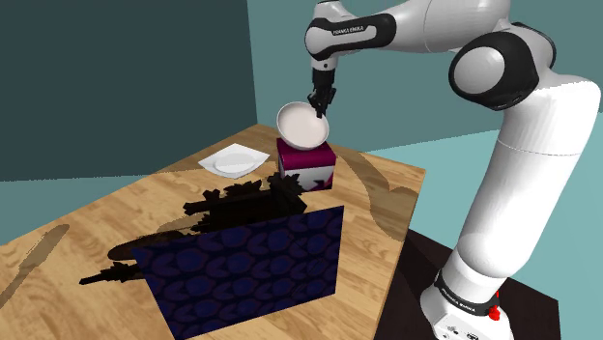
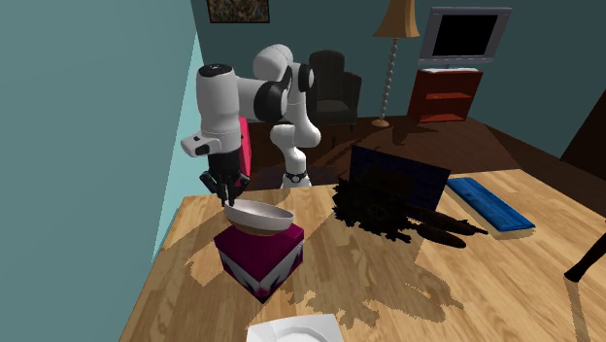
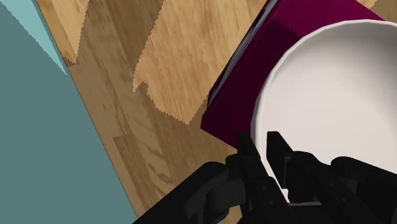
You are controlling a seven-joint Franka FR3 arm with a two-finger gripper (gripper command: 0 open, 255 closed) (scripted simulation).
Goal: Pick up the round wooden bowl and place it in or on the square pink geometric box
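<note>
Spanning the shoulder view from its left, a wooden table stands against dark teal walls, carrying a white square plate, a black spiky shape and a dark blue patterned panel. Further right sits the magenta box with white markings. Directly over it is the white bowl, tilted; whether it touches the box top I cannot tell. The black gripper points down, its fingers pinched narrowly onto the bowl's rim. Rightmost, the white arm rises from its stand, bends over and reaches leftwards. In the second exterior view an armchair, a floor lamp and a screen stand behind the table
</note>
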